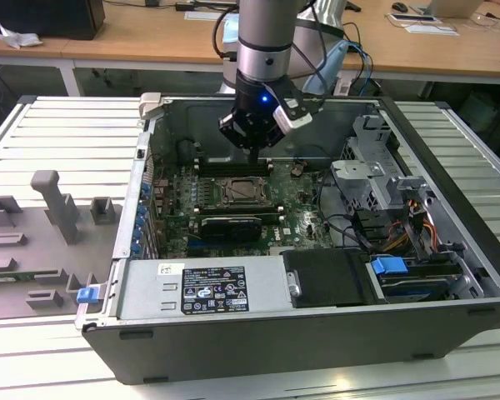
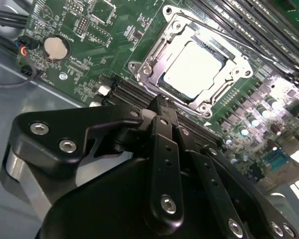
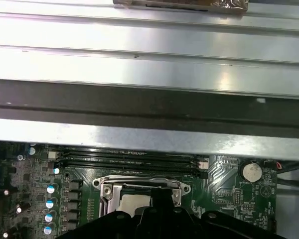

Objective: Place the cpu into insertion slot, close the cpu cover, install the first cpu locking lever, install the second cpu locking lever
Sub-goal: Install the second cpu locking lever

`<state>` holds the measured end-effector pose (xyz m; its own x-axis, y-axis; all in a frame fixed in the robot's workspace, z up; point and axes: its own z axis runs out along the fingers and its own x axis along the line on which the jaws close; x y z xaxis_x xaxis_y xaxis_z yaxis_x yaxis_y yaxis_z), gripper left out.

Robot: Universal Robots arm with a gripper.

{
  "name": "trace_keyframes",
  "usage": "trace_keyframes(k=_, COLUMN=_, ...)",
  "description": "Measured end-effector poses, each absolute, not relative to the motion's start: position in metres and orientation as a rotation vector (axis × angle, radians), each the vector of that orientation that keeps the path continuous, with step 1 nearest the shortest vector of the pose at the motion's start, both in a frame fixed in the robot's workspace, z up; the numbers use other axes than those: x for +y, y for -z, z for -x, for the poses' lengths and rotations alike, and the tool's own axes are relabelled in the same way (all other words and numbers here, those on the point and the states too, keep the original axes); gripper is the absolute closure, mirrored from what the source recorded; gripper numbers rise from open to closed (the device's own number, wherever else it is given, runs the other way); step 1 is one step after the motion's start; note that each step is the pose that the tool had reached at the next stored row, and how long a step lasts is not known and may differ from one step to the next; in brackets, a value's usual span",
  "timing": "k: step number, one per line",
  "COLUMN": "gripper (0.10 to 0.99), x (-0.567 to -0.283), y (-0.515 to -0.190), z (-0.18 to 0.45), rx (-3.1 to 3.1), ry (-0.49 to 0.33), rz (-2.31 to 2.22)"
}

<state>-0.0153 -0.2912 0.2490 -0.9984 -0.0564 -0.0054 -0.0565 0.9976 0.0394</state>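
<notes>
Gripper point(image 1: 254, 137) hangs in the exterior view above the insertion slot point(image 1: 245, 192), with case walls point(image 1: 133, 192) well apart around it. In the second wrist view, the cpu point(image 2: 193, 68) lies seated beyond the jaws, the cpu cover point(image 2: 154, 59) framing it; jaws look pressed together, holding nothing. The chip looks light, stiff and fragile, best taken by its edges. In the first wrist view, memory slots point(image 3: 129, 159) run just beyond the socket.
</notes>
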Motion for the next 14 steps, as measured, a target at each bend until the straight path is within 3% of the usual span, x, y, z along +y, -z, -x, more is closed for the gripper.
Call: trace_keyframes(k=14, gripper=0.98, x=-0.312, y=-0.249, z=0.015, rx=3.135, ry=-0.062, rz=0.089)
